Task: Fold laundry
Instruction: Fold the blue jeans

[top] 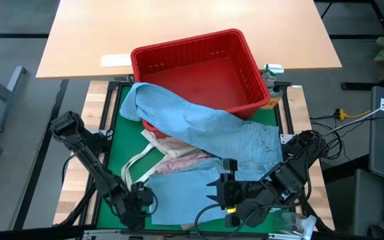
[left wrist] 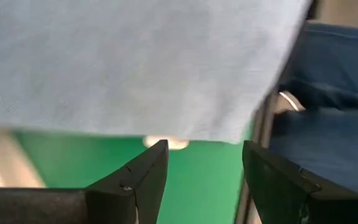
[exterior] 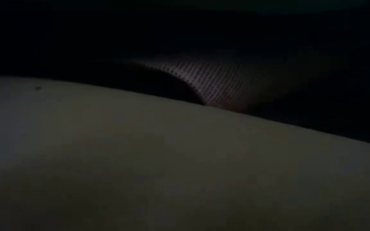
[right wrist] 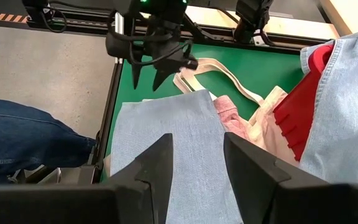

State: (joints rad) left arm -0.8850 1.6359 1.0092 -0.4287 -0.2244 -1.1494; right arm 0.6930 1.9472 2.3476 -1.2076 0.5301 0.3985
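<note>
The left gripper (top: 139, 200) hung parted and empty at the near corner of the jeans (top: 199, 120), whose leg ran across the mat toward the right gripper (top: 217, 190), also parted, high above the cloth.

One red basket (top: 199, 67) is sitting on the table, and one pair of jeans (top: 205, 123) is draping over it. One pink top (top: 185, 159) and one tote bag (top: 153, 148) are lying beneath, and two grippers are showing.
</note>
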